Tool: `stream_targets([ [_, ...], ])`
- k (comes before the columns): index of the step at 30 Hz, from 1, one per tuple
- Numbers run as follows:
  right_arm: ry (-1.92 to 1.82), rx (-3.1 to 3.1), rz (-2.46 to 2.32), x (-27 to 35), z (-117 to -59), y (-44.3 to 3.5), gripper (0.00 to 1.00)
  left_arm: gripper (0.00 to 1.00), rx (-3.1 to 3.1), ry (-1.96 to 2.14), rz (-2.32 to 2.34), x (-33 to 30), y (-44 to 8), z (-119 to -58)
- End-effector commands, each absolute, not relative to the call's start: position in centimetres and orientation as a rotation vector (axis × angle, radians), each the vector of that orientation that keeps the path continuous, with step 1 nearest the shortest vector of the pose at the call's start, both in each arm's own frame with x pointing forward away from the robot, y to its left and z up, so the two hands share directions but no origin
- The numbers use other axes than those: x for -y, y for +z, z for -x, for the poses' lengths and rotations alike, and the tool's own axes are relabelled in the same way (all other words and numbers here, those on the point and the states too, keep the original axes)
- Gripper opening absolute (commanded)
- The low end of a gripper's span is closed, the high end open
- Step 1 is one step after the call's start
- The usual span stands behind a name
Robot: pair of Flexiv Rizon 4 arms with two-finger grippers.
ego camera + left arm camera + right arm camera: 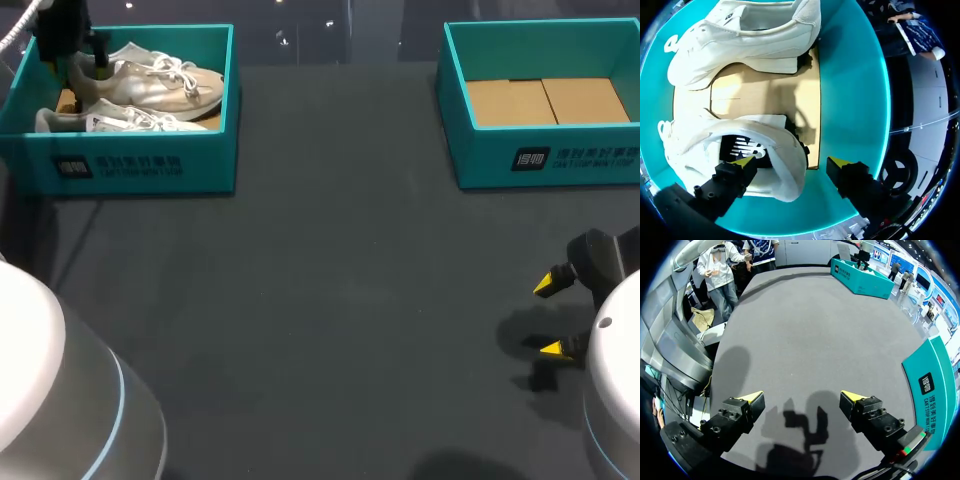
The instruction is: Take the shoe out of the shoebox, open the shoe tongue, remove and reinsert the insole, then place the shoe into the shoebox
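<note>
The left teal shoebox (140, 165) holds two white shoes, one at the back (160, 85) and one at the front (130, 122). My left gripper (80, 62) hangs over the box's left end. In the left wrist view this gripper (792, 162) is open astride the heel of the nearer shoe (705, 145). One finger (742, 162) is inside the shoe's opening and the other is outside, apart from the heel. The second shoe (745, 35) lies ahead, against the far wall. My right gripper (550, 316) (802, 396) stands open above bare table at the front right.
A second teal box (560, 160) (932, 385) with a bare cardboard floor stands at the back right, just beyond my right gripper. Dark grey table top (330, 300) stretches between the two boxes.
</note>
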State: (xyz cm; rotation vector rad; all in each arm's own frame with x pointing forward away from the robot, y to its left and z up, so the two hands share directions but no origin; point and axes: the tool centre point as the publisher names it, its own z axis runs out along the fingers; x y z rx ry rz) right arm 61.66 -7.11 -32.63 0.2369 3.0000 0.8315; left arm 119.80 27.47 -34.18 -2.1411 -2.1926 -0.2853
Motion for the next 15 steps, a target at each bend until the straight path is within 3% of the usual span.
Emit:
stream_targets([
  [1,0.829,-2.997,-0.237,7.2,-61.4,-32.5,1.00,1.00,2.210,-0.304,2.153,-27.4,-32.4,-118.7],
  [15,0.829,-2.997,-0.237,7.2,-61.4,-32.5,1.00,1.00,2.273,-0.294,2.259,-26.0,-25.0,-113.9],
])
